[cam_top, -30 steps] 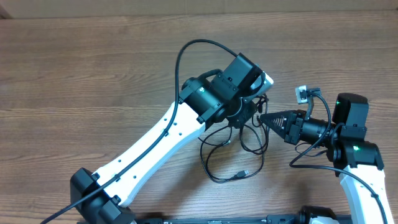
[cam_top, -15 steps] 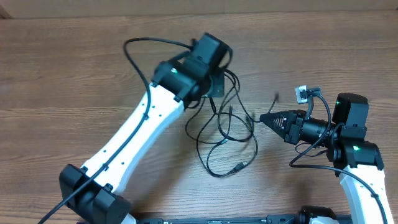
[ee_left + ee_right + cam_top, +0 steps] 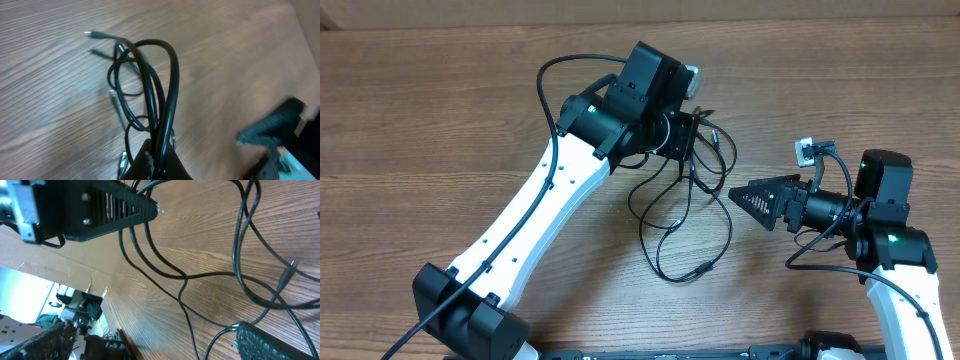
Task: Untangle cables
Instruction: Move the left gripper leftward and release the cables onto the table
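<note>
Black cables [image 3: 171, 100], brown wood-grain table [image 3: 440, 100]

The left arm's black two-finger gripper [image 3: 682, 140], at 12 o'clock, is clamped on thin black cables [image 3: 176, 85], while the right arm's black gripper [image 3: 745, 198], pointed toward 9 o'clock, is spread wide.

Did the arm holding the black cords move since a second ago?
Yes. The left gripper, shut on the cables, has moved away from the right arm, which stayed put, toward the far edge of the table.

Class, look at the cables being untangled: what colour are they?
Black. The cables show best in the left wrist view.
</note>
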Controlling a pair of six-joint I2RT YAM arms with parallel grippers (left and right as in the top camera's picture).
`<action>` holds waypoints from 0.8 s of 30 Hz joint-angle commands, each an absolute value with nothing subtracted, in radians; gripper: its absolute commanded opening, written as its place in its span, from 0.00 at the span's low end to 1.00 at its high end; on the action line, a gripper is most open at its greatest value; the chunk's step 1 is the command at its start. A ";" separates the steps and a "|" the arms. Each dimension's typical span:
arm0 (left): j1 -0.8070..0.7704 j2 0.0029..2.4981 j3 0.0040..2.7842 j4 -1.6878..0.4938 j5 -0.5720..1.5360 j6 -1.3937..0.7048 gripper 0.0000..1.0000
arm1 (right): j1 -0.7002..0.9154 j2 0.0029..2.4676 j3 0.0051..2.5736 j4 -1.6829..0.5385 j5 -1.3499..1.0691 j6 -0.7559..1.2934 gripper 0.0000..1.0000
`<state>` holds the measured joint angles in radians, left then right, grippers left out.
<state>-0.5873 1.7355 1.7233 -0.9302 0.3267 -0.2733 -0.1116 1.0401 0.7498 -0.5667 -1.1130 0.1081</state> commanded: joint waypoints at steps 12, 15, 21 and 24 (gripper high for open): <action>-0.615 1.464 1.737 -0.890 0.290 0.023 0.04 | -0.113 1.039 0.754 -0.555 -1.116 0.107 1.00; -0.615 1.335 1.737 -0.795 0.217 0.092 0.04 | -0.113 1.039 0.754 -0.554 -1.116 0.107 1.00; -0.615 1.198 1.737 -0.688 -0.250 0.165 0.05 | -0.113 1.039 0.754 -0.550 -1.116 0.107 1.00; -0.615 1.195 1.737 -0.733 -0.341 0.164 0.13 | -0.113 1.039 0.754 -0.550 -1.116 0.107 1.00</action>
